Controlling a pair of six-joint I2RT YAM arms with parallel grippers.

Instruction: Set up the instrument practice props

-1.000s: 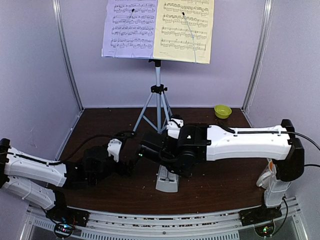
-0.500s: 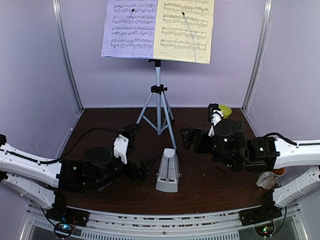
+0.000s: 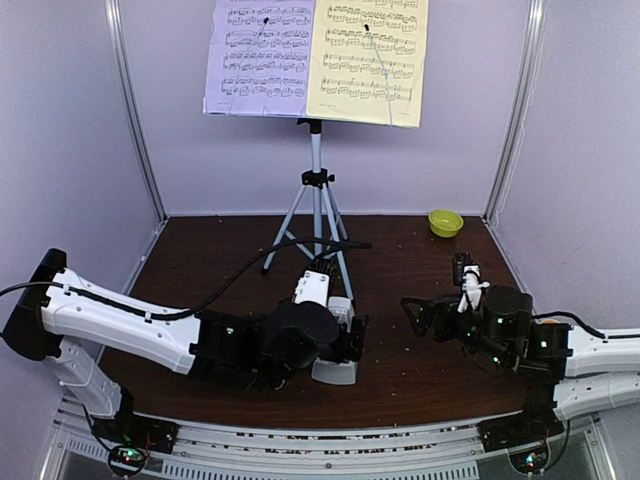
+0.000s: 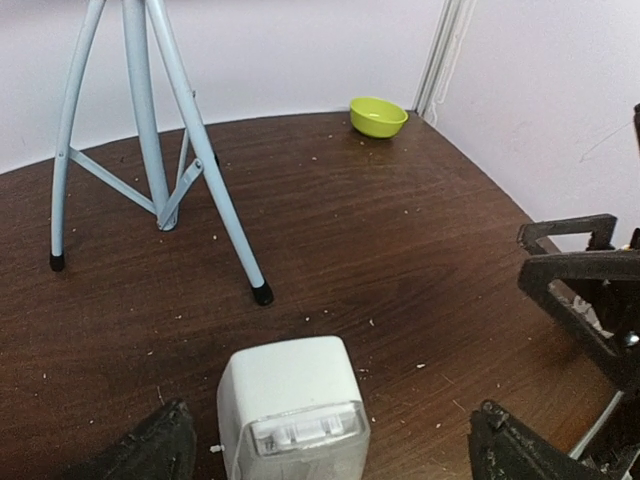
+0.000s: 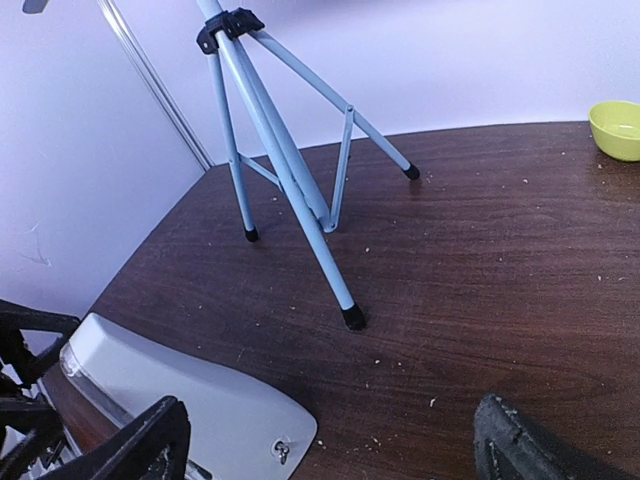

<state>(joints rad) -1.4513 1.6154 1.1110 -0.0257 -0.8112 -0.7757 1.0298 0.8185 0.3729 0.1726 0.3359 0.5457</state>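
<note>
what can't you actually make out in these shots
- metronome: top view, the left arm covers its middle; left wrist view, the bottom edge cuts it off.
- lilac page and yellow page: top view, tops cut by the frame edge, notes too small to read.
- tripod: both wrist views, upper part cut off by the top edge.

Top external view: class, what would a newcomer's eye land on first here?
The lilac and pale yellow sheet-music pages stand out, high at the back on the silver tripod. Down on the dark table, the light grey metronome sits at the front middle, with the left gripper open right at it.
</note>
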